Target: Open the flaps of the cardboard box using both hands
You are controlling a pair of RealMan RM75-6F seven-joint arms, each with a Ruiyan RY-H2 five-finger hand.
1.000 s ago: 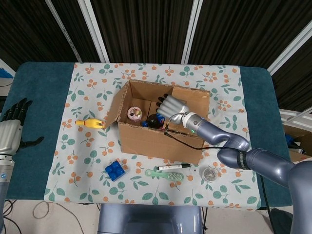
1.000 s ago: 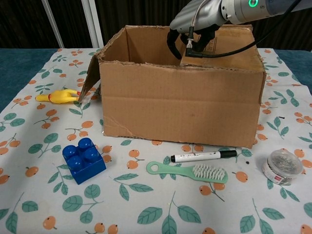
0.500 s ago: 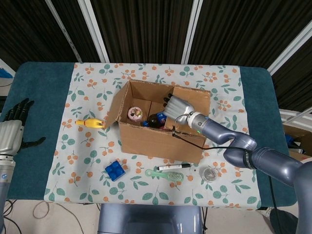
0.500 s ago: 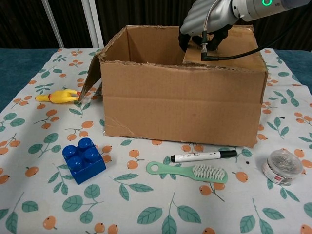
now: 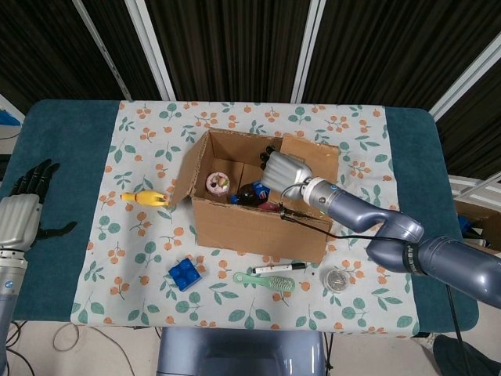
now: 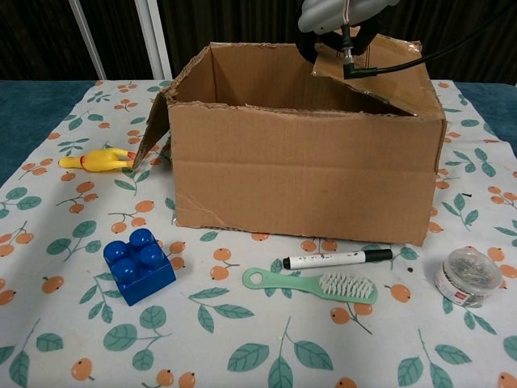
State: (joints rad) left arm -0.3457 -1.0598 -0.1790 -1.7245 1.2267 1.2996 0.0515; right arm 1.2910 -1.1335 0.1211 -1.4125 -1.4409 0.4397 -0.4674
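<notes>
Partly cropped right hand (image 6: 339,20), flap (image 6: 380,69) tilted

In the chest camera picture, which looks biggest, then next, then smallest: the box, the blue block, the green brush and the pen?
1. Cardboard box, by far the largest.
2. Green brush and pen: about the same length. The brush looks clearly wider, so I rank it above the pen.
3. Blue block: shorter but chunkier, and nearest the camera, so its place is unsure.

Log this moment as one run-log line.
step: lifting right flap | right hand: grips flap edge over cardboard box | left hand: free, off to the side | left flap: folded out
</notes>
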